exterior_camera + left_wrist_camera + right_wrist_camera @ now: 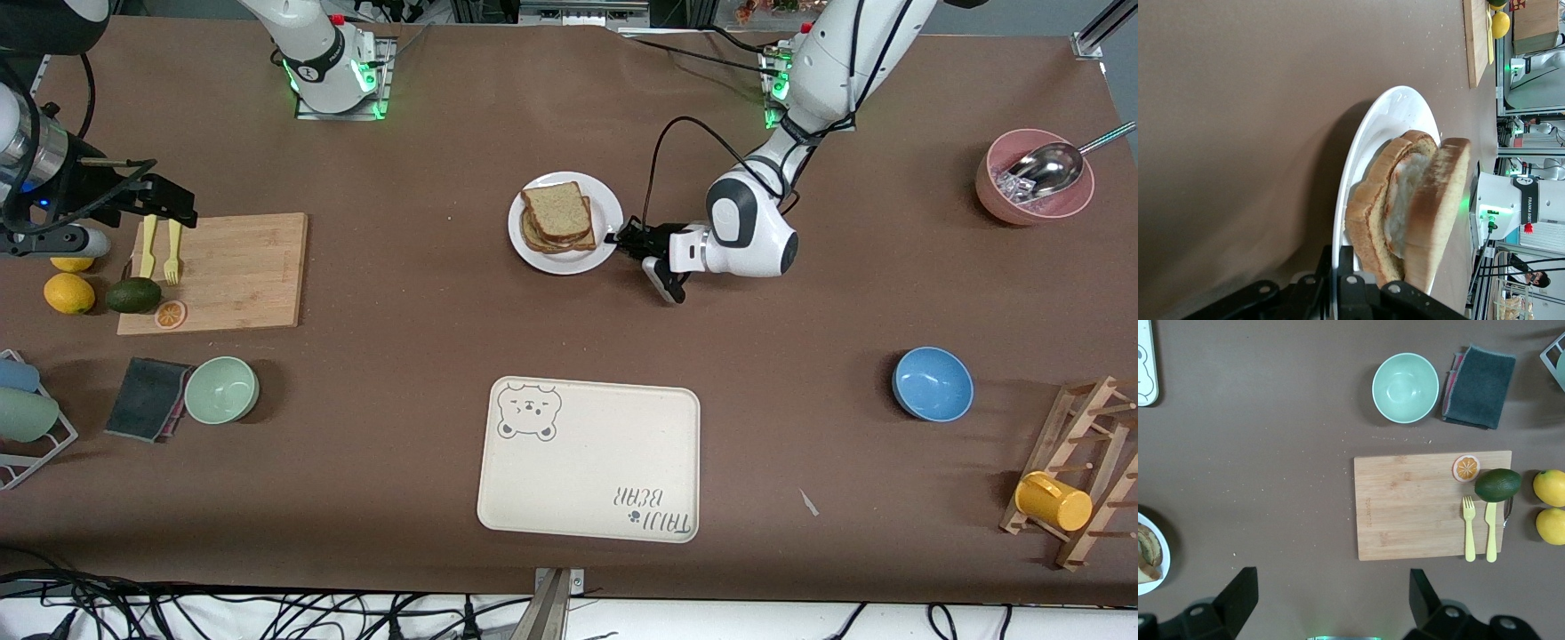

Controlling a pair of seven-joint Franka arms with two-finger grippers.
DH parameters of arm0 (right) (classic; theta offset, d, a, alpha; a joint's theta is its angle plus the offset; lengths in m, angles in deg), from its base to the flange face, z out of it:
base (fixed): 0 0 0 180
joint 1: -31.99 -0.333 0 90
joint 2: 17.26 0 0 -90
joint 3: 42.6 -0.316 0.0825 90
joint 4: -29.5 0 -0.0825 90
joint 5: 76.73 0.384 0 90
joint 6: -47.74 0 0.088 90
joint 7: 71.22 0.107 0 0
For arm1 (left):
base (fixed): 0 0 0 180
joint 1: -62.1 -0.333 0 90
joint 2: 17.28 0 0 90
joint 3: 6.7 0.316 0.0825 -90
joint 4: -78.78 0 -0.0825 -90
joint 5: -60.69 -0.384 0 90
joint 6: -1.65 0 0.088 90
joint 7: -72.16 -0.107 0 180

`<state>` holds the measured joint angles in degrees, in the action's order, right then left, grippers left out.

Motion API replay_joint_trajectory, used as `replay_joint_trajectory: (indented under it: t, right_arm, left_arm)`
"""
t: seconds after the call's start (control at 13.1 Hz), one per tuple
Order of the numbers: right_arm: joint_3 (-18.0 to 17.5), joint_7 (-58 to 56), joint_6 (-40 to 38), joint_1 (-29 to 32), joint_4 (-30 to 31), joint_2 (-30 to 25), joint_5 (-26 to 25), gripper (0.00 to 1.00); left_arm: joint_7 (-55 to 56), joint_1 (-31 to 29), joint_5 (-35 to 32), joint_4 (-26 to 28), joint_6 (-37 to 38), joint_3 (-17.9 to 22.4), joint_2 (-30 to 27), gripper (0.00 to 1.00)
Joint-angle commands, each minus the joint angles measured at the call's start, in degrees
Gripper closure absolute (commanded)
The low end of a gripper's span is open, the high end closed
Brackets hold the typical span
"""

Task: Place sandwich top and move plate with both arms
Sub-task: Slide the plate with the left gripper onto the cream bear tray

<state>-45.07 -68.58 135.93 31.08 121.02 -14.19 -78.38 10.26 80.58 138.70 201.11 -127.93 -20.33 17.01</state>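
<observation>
— Already the sandwich top (556, 208) is seen laid on the egg slice, on the plate (608, 203) between the two bases. Which step is judged to be in hand?

— The plate move. The left gripper (629, 238) is set low at the rim toward the left arm's end; the rim appears to be pinched, though contact is half hidden in the left wrist view.

— And the right gripper (164, 202)?

— It is held over the wooden board (240, 267), fingers spread wide, waiting. A move of the plate toward the tray by the left arm would be called for next.

— Materials?

— Speckled, soft bread with darker crust; glossy, smooth, round white plate.
</observation>
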Motion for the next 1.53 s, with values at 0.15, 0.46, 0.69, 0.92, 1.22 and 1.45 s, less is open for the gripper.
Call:
replay_joint_trajectory:
  t: [0.15, 0.46, 0.69, 0.92, 1.22, 1.45]
  right_arm:
    - [-0.3, 0.8, 0.4, -0.1, 1.2, -1.1, -0.2, 0.00]
    - [-0.3, 0.8, 0.2, -0.1, 1.2, -1.1, -0.3, 0.00]
    - [-0.3, 0.8, 0.3, -0.1, 1.2, -1.1, -0.3, 0.00]
    - [-0.3, 0.8, 0.2, -0.1, 1.2, -1.1, -0.3, 0.00]
    - [-0.3, 0.8, 0.2, -0.1, 1.2, -1.1, -0.3, 0.00]
    - [-0.3, 0.8, 0.2, -0.1, 1.2, -1.1, -0.3, 0.00]
  left_arm:
    - [-1.7, 0.0, 2.3, -0.3, -0.9, 0.2, 0.2, 1.00]
    - [-0.2, -2.5, 2.4, -2.7, 1.1, 0.2, 0.1, 1.00]
    - [7.6, -5.7, 1.4, -8.0, 7.4, 0.3, -0.1, 1.00]
    - [13.7, -5.9, -3.3, -16.0, 8.0, 1.9, 1.6, 1.00]
    - [20.4, -6.4, -9.4, -32.0, 8.1, 4.0, 10.3, 1.00]
    - [23.4, -7.0, -8.6, -39.9, 7.8, 4.8, 15.6, 1.00]
